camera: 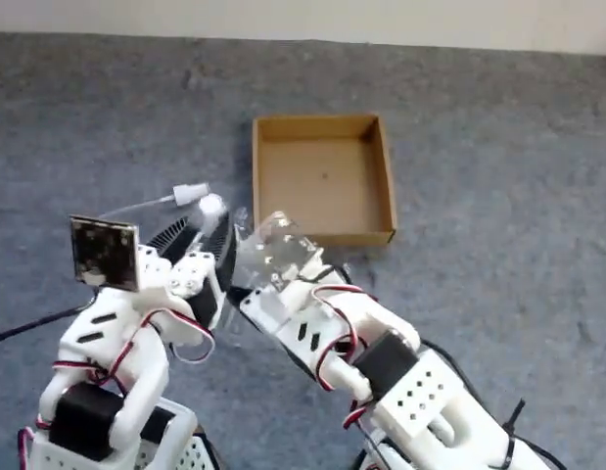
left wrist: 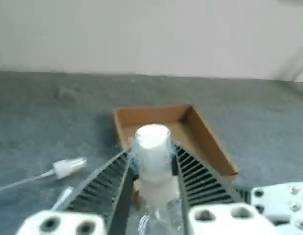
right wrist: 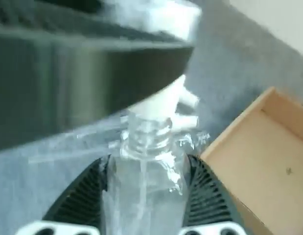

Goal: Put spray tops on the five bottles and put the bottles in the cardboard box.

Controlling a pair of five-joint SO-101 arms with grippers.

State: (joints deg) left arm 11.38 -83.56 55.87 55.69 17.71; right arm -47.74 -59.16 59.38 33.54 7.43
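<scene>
Grey table (camera: 498,147): left gripper (left wrist: 152,155) clamps spray top (left wrist: 152,137) over bottle (right wrist: 141,142) clenched in right gripper (right wrist: 146,169); any tilt may jam threads.

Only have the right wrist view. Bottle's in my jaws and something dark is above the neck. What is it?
Observer: The left jaws, shut on a white spray top held over the neck of your bottle.
Operator: Anything in the box yet?
Observer: No. In the high view the box is empty.
Operator: Any more tops nearby?
Observer: One spare top lies on the table left of the box in the high view, with its tube pointing away from the box.
</scene>
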